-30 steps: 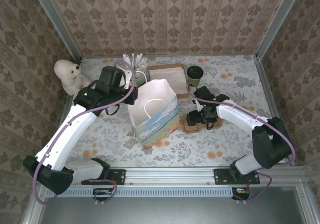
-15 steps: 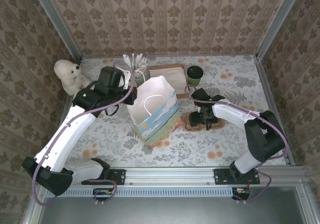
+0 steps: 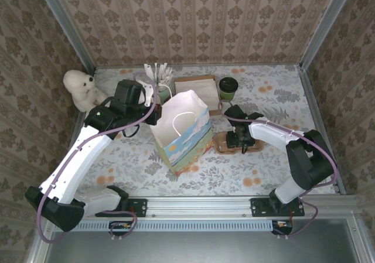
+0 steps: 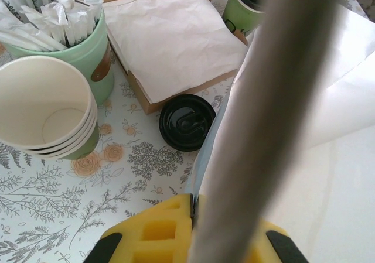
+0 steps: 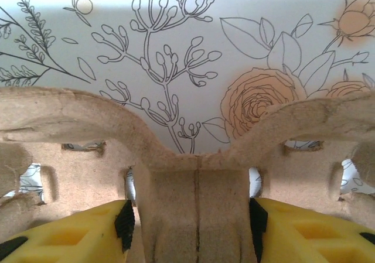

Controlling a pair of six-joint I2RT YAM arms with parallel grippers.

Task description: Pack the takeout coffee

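On worktop point(image 3: 263, 169) centre, L claw point(image 4: 196, 219) pinches bag point(image 3: 183, 135) rim, R claw point(image 5: 190, 219) clamps carrier point(image 5: 70, 119) handle, w/ coffee point(image 3: 228, 87) behind, well apart.

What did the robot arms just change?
The right pincer closed onto the middle handle of the cardboard cup tray, and its arm folded in closer. The left pincer kept gripping the paper bag by its edge; the bag, the green coffee cup and the tray stayed put.

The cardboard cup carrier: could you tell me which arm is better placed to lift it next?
The right arm. Its jaws press either side of the middle tab of the cup carrier, whereas the left arm has its jaws shut on the rim of the paper bag.
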